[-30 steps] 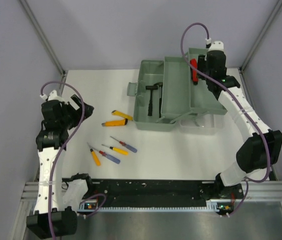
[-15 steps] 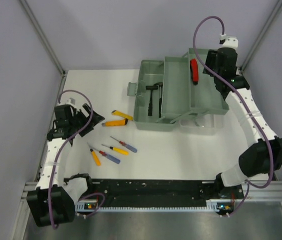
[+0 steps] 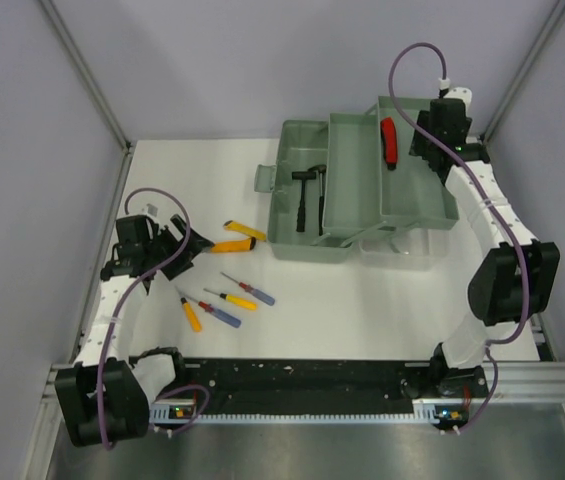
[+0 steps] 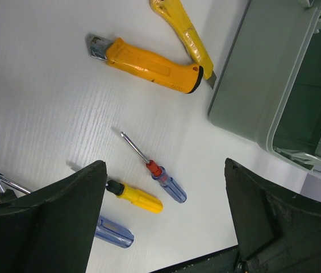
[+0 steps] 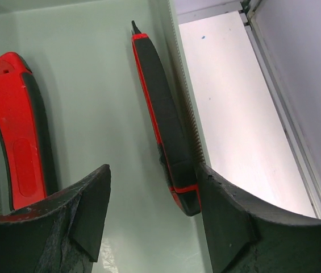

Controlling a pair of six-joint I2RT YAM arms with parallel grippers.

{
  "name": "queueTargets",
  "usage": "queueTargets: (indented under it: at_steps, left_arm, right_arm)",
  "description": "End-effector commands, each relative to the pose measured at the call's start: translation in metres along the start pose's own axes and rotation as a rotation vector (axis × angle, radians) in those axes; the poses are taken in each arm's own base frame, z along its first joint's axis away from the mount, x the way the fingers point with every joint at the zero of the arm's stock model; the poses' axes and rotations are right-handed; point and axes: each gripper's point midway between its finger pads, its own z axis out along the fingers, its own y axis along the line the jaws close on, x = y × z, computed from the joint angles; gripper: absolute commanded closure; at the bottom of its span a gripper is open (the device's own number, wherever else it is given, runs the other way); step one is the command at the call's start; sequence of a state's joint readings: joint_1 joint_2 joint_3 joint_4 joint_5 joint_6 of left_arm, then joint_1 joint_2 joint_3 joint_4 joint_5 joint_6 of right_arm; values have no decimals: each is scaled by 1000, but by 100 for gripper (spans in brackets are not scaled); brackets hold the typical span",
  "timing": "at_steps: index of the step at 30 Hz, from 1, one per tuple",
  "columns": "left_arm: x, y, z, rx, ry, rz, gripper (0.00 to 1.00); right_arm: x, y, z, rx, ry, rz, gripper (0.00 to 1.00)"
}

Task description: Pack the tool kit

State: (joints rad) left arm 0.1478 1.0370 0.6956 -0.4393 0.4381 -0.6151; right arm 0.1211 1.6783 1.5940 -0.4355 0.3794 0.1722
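The grey-green tool kit (image 3: pixel 297 240) stands open at the back right with its trays folded out. A small hammer (image 3: pixel 307 192) lies in its left half. Two red-and-black knives (image 3: pixel 388 142) lie in the right tray (image 5: pixel 92 79). One of them runs along the tray wall, its end beside my right finger. My right gripper (image 3: pixel 424 135) (image 5: pixel 151 216) hovers open over them. Two yellow knives (image 3: pixel 232 243) (image 4: pixel 149 63) and several screwdrivers (image 3: pixel 232 300) (image 4: pixel 169 185) lie on the white table. My left gripper (image 3: pixel 187 245) (image 4: pixel 166 216) hangs open above the screwdrivers.
The kit's translucent lid (image 3: pixel 402 250) shows under the right tray. A black rail (image 3: pixel 302 385) runs along the near edge between the arm bases. Grey walls enclose the table on three sides, with a metal frame post (image 5: pixel 279 96) close behind the right tray.
My right gripper opened, left a red-and-black knife in the tray and drew back to the right. My left arm came down and forward, to the knives and screwdrivers.
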Motion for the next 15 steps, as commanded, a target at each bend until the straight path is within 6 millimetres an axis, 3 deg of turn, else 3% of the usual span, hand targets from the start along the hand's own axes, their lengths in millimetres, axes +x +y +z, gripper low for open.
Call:
queueTargets:
  at_steps: [1,8,15]
  left_arm:
    - [-8,-7,1,38,-33,32,12]
    - [-7,-6,1,33,-29,34,13]
    - [-7,-6,1,33,-29,38,13]
  right_arm:
    - [-23,4,-1,-19,-46,51,39]
    - [-19,22,-3,-117,-21,88,42]
    - [-44,19,-28,-139,-87,119,44]
